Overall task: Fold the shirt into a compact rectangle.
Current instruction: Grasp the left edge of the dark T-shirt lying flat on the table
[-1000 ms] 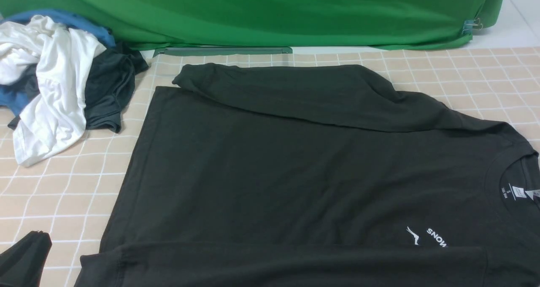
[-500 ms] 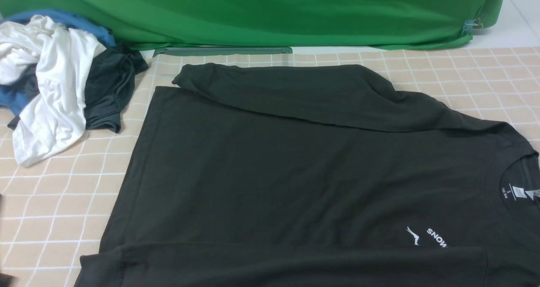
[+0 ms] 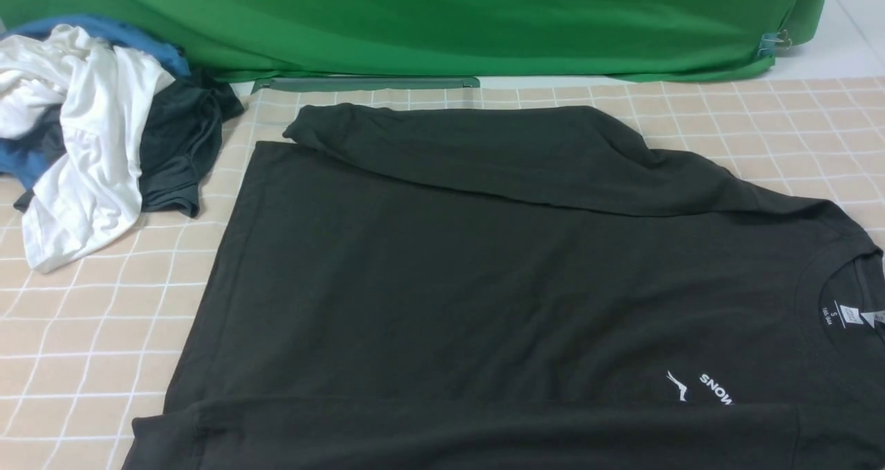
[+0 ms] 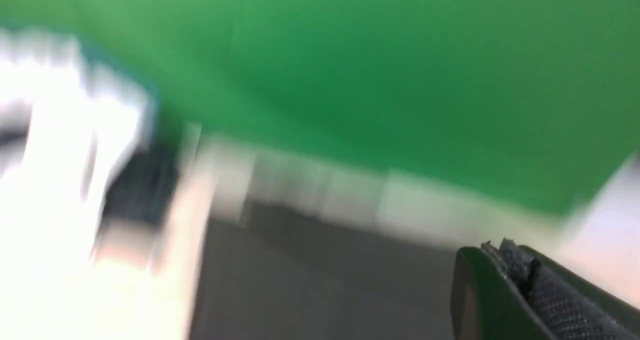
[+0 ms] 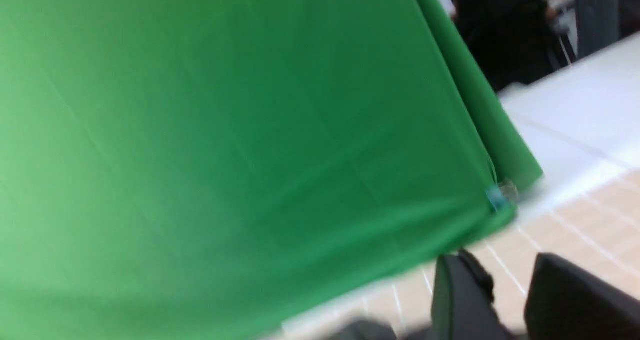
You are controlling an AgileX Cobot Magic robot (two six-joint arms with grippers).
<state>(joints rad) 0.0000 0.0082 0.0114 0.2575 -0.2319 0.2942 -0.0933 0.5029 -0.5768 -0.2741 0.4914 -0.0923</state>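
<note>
Left claw (image 4: pixel 505 267): tips together, nothing between them. Right claw (image 5: pixel 510 285): tips slightly apart, nothing held. Black shirt (image 3: pixel 484 269) spread on table (image 3: pixel 83 359), sleeves laid across body. On shirt: white figure logo beside lettering, "SNOW" upside down; neck label reads "S", smaller print "165/84A". Left of shirt: white garment (image 3: pixel 97 145) over dark garment (image 3: pixel 180 145) and blue cloth (image 3: pixel 131 34). Beyond shirt: green cloth (image 3: pixel 449 27).

Left of the shirt (image 3: pixel 484 283) I see one white garment (image 3: pixel 97 131), one black garment (image 3: pixel 180 145) and one blue garment (image 3: pixel 117 31). Beyond it hangs one green cloth (image 3: pixel 449 24), with one clip (image 3: pixel 769 44) on its edge.
</note>
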